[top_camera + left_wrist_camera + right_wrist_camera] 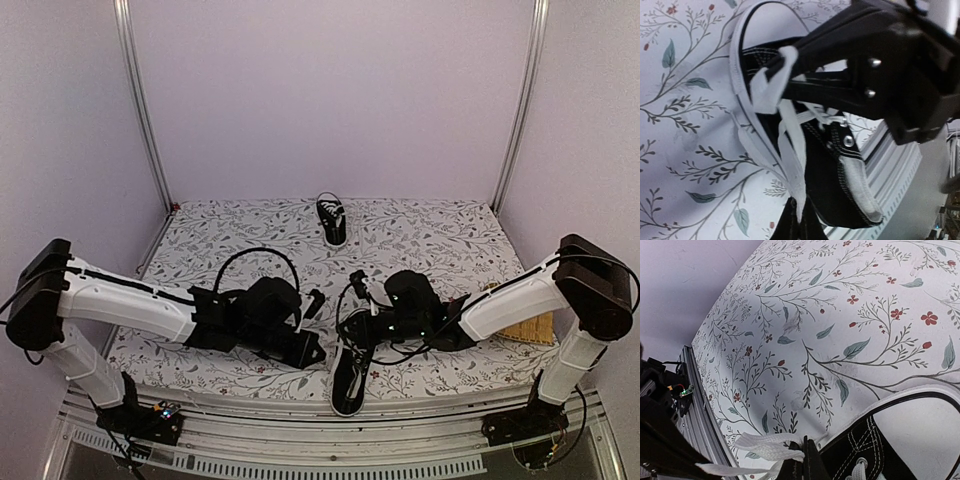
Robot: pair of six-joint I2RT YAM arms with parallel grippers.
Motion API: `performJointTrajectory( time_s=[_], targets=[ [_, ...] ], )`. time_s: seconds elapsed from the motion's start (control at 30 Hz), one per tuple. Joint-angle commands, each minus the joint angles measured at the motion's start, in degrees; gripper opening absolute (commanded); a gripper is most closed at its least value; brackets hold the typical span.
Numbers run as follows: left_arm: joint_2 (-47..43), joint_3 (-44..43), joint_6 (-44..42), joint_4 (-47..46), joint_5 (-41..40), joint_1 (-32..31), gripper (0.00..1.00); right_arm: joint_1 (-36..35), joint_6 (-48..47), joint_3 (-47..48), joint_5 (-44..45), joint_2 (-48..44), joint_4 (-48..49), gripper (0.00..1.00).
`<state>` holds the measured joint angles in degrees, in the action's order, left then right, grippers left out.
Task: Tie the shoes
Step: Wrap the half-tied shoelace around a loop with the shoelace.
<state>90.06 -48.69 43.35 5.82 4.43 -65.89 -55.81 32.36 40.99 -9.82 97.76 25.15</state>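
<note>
One of the shoes point(349, 385), black canvas with a white sole, lies at the near edge of the table between both arms. The other shoe point(332, 221) stands at the far middle. My left gripper point(801, 220) is shut on a white lace point(792, 165) that runs up to the shoe's point(840, 175) eyelets. My right gripper point(805, 460) is shut on the other white lace point(767, 446), beside the shoe's point(875, 450) black side. In the top view the left gripper point(308, 347) and right gripper point(362, 322) sit close together over the near shoe. The right gripper point(774, 72) also shows in the left wrist view, pinching a lace end.
A flowered cloth point(420, 235) covers the table. A tan slatted object point(530, 325) lies under the right arm's forearm. The metal front rail point(700, 410) of the table runs just beside the near shoe. The left arm's black body point(660, 440) fills the right wrist view's lower left corner.
</note>
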Motion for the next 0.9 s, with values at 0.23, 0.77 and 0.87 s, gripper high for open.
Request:
performJointTrajectory(
  time_s=[0.23,0.77,0.87],
  targets=[
    [-0.51,-3.2,5.31,-10.8,12.42,-4.25,0.12,0.35,0.86,2.49,-0.44,-0.57,0.15,0.02],
    [6.12,-9.22,4.44,-13.22,10.78,-8.88,0.43,0.81,0.97,3.15,-1.33,-0.06,0.45,0.02],
    [2.8,-7.43,3.62,-7.36,4.61,-8.78,0.51,0.9,0.91,3.04,-1.68,-0.44,0.51,0.02]
  ],
)
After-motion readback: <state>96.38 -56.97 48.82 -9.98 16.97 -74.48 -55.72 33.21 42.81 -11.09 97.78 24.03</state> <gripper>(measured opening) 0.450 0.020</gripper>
